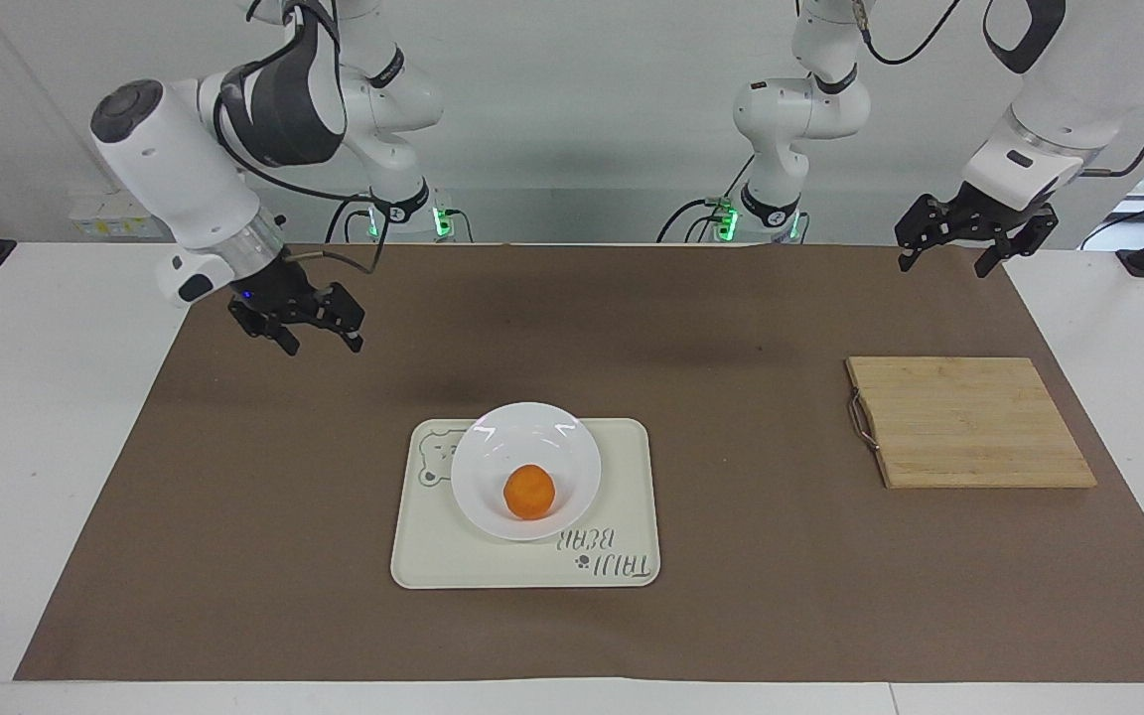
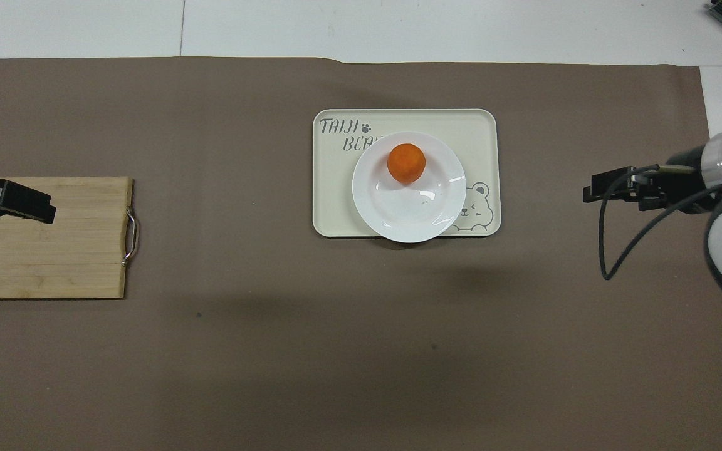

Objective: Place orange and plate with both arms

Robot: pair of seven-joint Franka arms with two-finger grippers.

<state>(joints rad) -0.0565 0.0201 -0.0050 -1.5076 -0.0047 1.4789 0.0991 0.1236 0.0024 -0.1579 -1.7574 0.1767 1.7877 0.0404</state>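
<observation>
The white plate (image 1: 493,437) sits on the cream tray (image 1: 493,561) in the middle of the mat, with the orange (image 1: 529,493) resting in it. In the overhead view the orange (image 2: 406,163) lies in the part of the plate (image 2: 411,213) farther from the robots. My right gripper (image 1: 322,344) is open and empty, raised over the bare mat toward the right arm's end, well apart from the tray; it also shows in the overhead view (image 2: 590,191). My left gripper (image 1: 947,260) is open and empty, and waits high over the left arm's end.
A bamboo cutting board (image 1: 969,422) with a metal handle lies toward the left arm's end; in the overhead view my left gripper (image 2: 38,210) covers part of the board (image 2: 41,263). A brown mat (image 1: 731,328) covers the table. The tray (image 2: 474,131) bears a bear drawing and lettering.
</observation>
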